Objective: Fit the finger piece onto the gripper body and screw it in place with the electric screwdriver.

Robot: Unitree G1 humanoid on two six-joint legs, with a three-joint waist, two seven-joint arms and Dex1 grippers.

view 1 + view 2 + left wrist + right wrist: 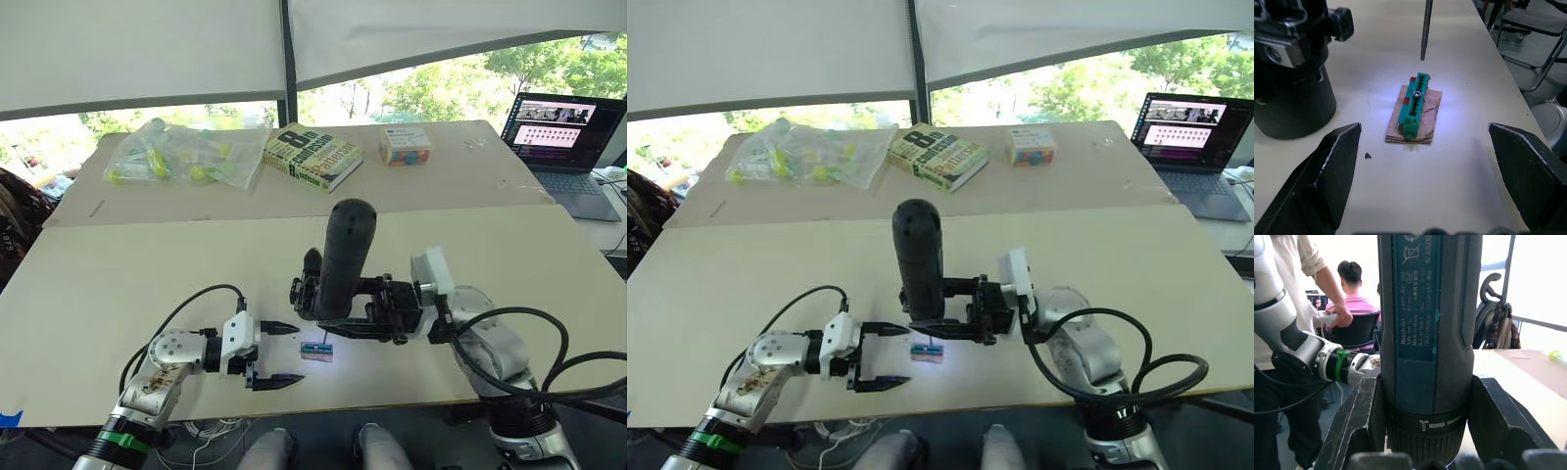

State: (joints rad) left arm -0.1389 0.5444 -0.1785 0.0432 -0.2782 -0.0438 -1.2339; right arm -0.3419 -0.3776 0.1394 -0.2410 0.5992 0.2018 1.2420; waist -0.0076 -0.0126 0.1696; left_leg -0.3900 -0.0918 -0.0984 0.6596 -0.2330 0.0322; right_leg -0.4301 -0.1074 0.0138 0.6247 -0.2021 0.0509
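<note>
The bench (pixel 118 294) carried the work near the middle of its near edge. The right gripper (pixel 950 328) had its fingers closed on the electric screwdriver (pixel 345 257), held upright by the lower barrel, its thin bit (pixel 1425 29) hanging just above a small green toothed part (pixel 1415 105) with a screw head on top, lying on a scrap of brown card (pixel 1413 117) in the lit patch. This green part, not a black body, was what lay under the bit; a small separate black wedge lay on the bench beside it. The left gripper (pixel 272 354) lay on the bench just beside the part, its fingers (pixel 1327 171) spread wide and holding nothing.

The screwdriver appeared rigid, smooth and fairly heavy, best gripped low on the barrel as here. The green part looked light and hard, likely to slide or spin under torque unless pinched by its long sides.

At the far edge lay a bag of yellow-green items (pixel 186 152), a book (pixel 313 155) and a small box (pixel 405 145); a laptop (pixel 563 137) stood at the far right corner. Nothing blocked the work.
</note>
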